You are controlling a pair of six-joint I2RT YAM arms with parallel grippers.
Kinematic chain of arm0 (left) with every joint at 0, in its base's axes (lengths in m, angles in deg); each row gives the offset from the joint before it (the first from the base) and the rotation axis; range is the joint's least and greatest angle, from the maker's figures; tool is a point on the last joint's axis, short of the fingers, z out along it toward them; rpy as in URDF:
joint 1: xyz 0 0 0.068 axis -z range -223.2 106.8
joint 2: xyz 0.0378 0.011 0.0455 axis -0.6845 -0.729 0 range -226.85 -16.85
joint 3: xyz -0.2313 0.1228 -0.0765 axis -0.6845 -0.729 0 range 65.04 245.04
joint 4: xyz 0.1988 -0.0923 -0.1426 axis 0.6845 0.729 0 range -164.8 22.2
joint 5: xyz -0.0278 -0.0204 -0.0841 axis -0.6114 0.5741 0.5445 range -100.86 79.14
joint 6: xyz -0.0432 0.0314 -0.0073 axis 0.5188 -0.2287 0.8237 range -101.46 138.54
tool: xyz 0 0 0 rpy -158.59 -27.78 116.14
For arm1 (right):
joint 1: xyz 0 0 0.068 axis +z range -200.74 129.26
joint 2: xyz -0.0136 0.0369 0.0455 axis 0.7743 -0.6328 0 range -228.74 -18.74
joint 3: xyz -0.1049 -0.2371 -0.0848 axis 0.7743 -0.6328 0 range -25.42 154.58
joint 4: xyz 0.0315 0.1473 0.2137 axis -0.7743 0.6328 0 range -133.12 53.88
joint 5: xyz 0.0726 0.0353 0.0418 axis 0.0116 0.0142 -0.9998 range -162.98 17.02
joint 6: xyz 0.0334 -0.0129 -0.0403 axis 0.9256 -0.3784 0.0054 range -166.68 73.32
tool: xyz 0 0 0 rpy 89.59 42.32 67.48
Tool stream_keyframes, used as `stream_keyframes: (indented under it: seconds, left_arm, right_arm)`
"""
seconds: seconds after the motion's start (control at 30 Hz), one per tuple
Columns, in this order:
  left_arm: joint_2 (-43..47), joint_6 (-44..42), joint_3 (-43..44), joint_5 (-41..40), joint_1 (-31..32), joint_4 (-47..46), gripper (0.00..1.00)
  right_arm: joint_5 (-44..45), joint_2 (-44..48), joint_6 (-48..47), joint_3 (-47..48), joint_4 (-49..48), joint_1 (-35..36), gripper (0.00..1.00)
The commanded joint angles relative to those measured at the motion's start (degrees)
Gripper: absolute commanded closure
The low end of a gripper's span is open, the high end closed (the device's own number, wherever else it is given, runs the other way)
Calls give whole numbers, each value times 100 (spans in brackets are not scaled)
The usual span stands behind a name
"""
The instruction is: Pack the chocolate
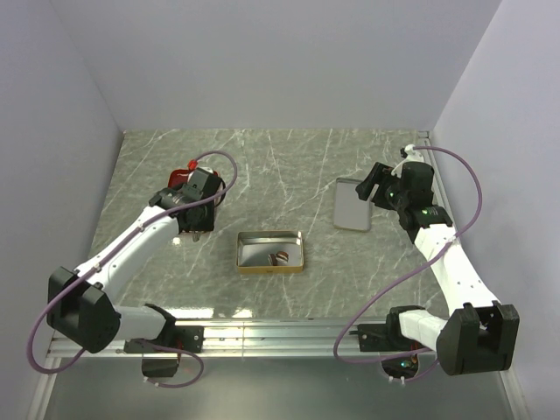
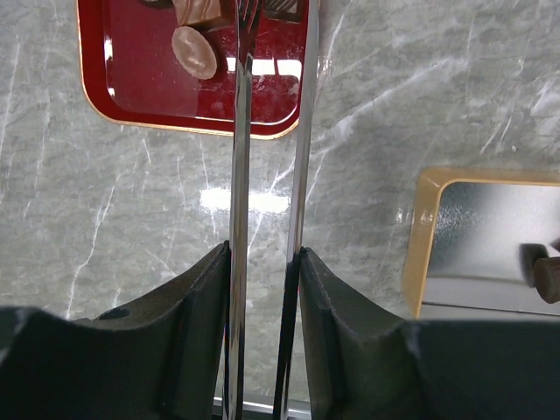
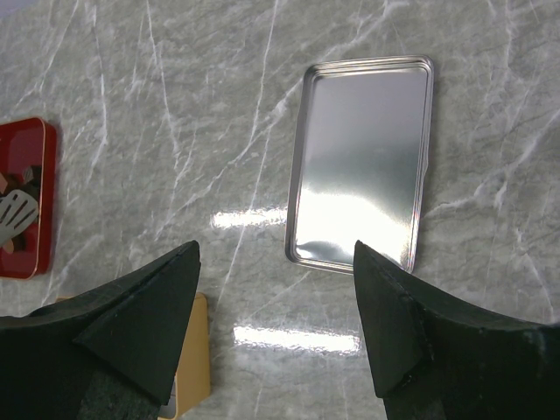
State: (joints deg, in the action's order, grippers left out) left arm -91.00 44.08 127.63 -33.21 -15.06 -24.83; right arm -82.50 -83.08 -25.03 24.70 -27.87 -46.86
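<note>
Left end effector (image 2: 265, 255) grips tongs (image 2: 239, 149) (mostly unseen from top) near chocolate (image 2: 194, 52).

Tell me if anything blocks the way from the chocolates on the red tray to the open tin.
Nothing visible does. Only bare table lies between the chocolates on the red tray and the tin; the lid lies apart to its right.

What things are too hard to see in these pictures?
- The red tray: in the top view it is mostly behind the left gripper. In the left wrist view the top edge cuts it off, so its chocolate can't be counted.
- The tongs: in the left wrist view their tips reach the top edge, so it is unclear whether they hold anything.
- The gold tin: in the left wrist view the right edge cuts it off. In the top view its contents are too small to count.
</note>
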Motion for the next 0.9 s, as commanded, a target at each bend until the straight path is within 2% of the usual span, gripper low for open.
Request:
stream_keyframes:
  seconds: [0.0,0.37,0.87]
  left_arm:
    - [-64,-93,25,-59,-28,-225,59]
    - [-170,-146,-10,-217,-89,-313,59]
    - [-223,-225,-230,20,-212,-471,61]
  right_arm:
    - [47,141,6,146,-66,43,23]
    - [12,53,15,173,-74,43,23]
    - [20,-9,6,199,-48,34,23]
